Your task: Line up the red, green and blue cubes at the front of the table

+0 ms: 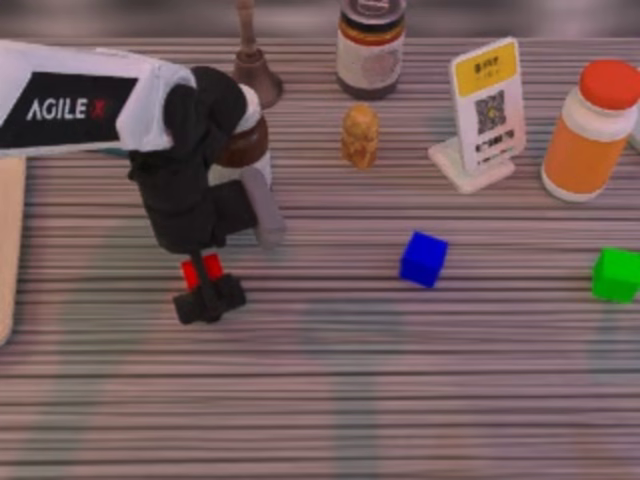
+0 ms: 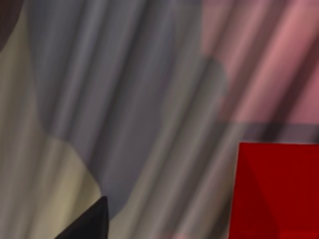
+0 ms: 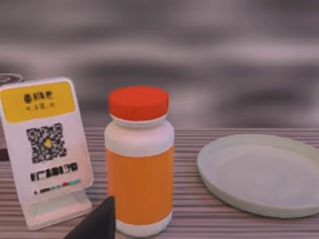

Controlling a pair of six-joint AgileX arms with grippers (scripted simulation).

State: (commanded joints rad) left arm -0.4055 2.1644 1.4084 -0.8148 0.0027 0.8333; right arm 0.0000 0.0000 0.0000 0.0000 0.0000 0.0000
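The red cube point(image 1: 190, 272) lies on the striped table point(image 1: 330, 400) at the left, directly under my left gripper point(image 1: 207, 287). That gripper is open and points down over the cube, partly covering it. In the left wrist view the red cube point(image 2: 276, 191) fills one corner, apart from one dark fingertip point(image 2: 95, 224). The blue cube point(image 1: 423, 259) rests at mid-table and the green cube point(image 1: 615, 274) at the right edge. My right arm is outside the top view; in its wrist view one dark fingertip point(image 3: 99, 221) shows well off centre, open and holding nothing.
Along the back stand a brown bell point(image 1: 252, 68), a dark-lidded jar point(image 1: 370, 48), a golden figurine point(image 1: 360, 135), a QR sign point(image 1: 485, 105) and an orange bottle point(image 1: 592, 130). A wooden board point(image 1: 8, 250) lies at the left edge. A pale plate point(image 3: 264, 174) lies beside the bottle.
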